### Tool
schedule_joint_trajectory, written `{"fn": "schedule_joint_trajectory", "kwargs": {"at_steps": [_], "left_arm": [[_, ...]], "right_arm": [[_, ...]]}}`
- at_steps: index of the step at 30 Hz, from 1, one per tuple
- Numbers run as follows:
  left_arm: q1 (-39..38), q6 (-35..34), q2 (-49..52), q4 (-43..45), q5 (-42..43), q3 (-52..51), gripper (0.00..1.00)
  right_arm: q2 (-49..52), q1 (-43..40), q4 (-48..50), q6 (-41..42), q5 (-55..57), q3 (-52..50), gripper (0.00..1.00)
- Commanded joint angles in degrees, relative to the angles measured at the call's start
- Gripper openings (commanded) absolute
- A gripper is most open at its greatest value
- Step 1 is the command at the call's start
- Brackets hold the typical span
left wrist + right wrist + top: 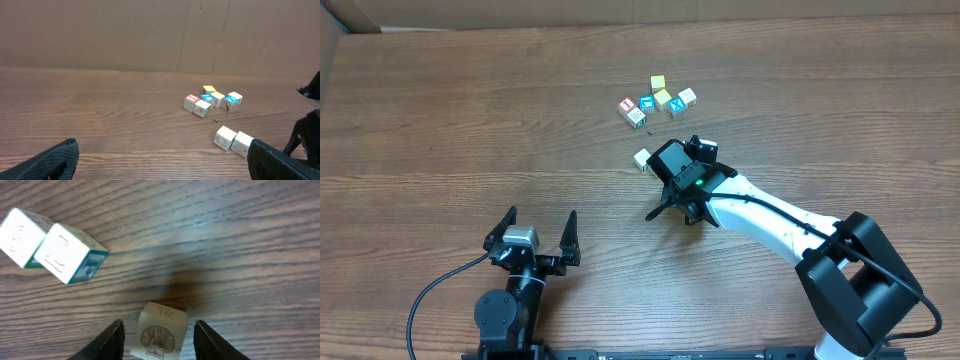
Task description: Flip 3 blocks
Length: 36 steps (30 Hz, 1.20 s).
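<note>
Cubes in bright colours cluster on the table in the overhead view. Below them the right end effector sits low, a pale block showing on one side. The left end effector is well apart from them, spread wide and empty.

Left wrist view: a touching pair of pale blocks lies near the cluster.

Right wrist view: the fingers stand apart on either side of a shell-printed block, with wood showing in both gaps. The touching pair lies beyond.
</note>
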Motion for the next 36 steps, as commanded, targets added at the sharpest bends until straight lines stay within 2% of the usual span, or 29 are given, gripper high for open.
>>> {"fn": "schedule_joint_trajectory", "kwargs": {"at_steps": [1,9,11,15,20,27,30,36], "left_arm": [[-0.5,1.3,-0.4,-0.1,0.1,-0.2,1.0],[-0.5,1.3,-0.4,-0.1,0.1,-0.2,1.0],[-0.5,1.3,-0.4,-0.1,0.1,-0.2,1.0],[-0.5,1.3,-0.4,-0.1,0.1,-0.2,1.0],[-0.5,1.3,-0.4,-0.1,0.1,-0.2,1.0],[-0.5,1.3,-0.4,-0.1,0.1,-0.2,1.0],[-0.5,1.3,-0.4,-0.1,0.1,-0.2,1.0],[-0.5,1.3,-0.4,-0.1,0.1,-0.2,1.0]], "right_arm": [[0.6,-0.1,1.6,0.2,-0.5,-1.4,0.46],[0.6,0.0,3.5,2.6,-2.2,-2.3,0.44],[0.6,-0.1,4.6,1.0,-2.2,-2.3,0.41],[0.6,-0.1,5.8,-5.4,-2.2,-2.3,0.42],[0.6,-0.1,5.6,-7.4,-2.3,-2.2,0.43],[-0.1,-0.1,5.2,-8.3,-2.3,-2.1,0.53],[0.0,-0.1,5.0,-8.3,-3.7,-2.1,0.65],[0.0,-0.1,3.7,-8.3,-6.8,-2.5,0.67]]}}
